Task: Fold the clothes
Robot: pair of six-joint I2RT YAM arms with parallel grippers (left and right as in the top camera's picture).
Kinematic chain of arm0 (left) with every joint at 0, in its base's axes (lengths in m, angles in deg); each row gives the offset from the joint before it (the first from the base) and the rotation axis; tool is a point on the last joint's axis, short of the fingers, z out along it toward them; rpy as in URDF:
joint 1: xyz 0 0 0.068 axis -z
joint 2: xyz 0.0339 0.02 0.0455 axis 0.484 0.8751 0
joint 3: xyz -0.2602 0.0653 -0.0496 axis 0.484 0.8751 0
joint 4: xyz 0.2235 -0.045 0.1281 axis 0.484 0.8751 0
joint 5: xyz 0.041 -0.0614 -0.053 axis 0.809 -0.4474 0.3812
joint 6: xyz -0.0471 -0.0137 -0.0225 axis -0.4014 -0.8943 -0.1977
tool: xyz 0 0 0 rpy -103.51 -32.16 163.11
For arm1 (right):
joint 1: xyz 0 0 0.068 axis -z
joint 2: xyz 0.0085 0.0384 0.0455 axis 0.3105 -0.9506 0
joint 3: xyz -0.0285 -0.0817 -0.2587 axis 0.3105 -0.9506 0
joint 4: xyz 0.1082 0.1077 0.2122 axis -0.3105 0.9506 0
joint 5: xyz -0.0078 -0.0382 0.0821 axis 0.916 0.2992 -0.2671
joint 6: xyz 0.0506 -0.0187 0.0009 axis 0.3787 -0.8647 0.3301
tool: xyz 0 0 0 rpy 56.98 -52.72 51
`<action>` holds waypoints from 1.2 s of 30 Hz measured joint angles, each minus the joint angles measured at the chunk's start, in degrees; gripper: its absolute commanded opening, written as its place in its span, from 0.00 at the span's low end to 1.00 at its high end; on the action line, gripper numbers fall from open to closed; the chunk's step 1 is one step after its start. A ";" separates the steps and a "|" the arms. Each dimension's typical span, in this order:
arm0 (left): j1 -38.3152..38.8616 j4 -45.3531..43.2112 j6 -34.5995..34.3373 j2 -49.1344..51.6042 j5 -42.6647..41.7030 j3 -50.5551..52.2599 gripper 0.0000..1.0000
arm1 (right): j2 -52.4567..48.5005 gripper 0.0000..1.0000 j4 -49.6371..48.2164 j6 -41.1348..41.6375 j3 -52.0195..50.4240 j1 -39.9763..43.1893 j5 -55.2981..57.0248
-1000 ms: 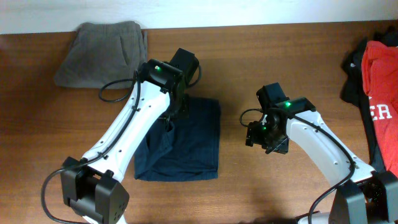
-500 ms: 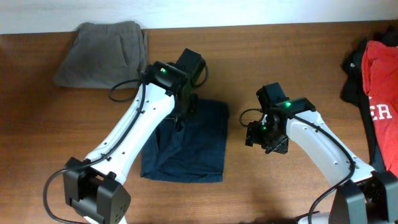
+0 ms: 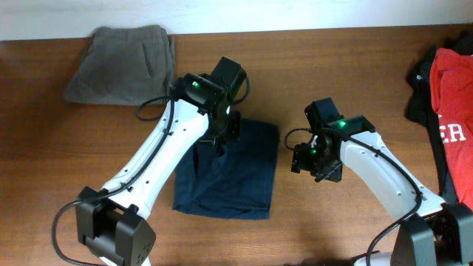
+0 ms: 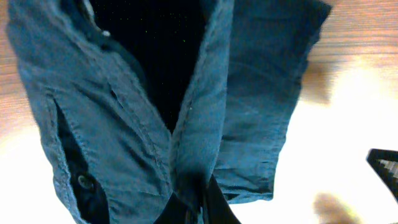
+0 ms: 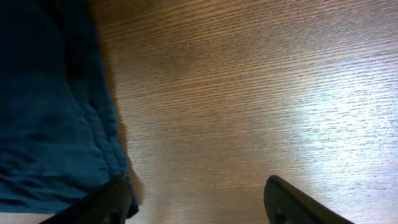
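The navy-blue shorts [image 3: 233,174] lie folded on the wooden table in the middle of the overhead view. My left gripper [image 3: 224,137] is shut on a pinched fold near their upper edge; in the left wrist view the cloth [image 4: 124,112] hangs from the closed fingers [image 4: 199,208]. My right gripper [image 3: 310,162] is open and empty just right of the shorts, above bare wood; its fingers [image 5: 199,202] frame the table and the shorts' edge [image 5: 50,112] shows at the left.
Folded grey shorts [image 3: 122,63] lie at the back left. A red shirt [image 3: 454,111] on dark garments [image 3: 423,92] lies at the right edge. The table's back edge meets a white wall.
My left gripper has dragged the navy shorts to the right, about twenty pixels closer to the right gripper. The right arm has not moved.
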 measured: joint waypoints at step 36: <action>-17.51 5.35 6.69 0.00 -1.53 -3.37 0.99 | -1.11 0.93 -10.60 -4.02 0.11 -2.86 -16.52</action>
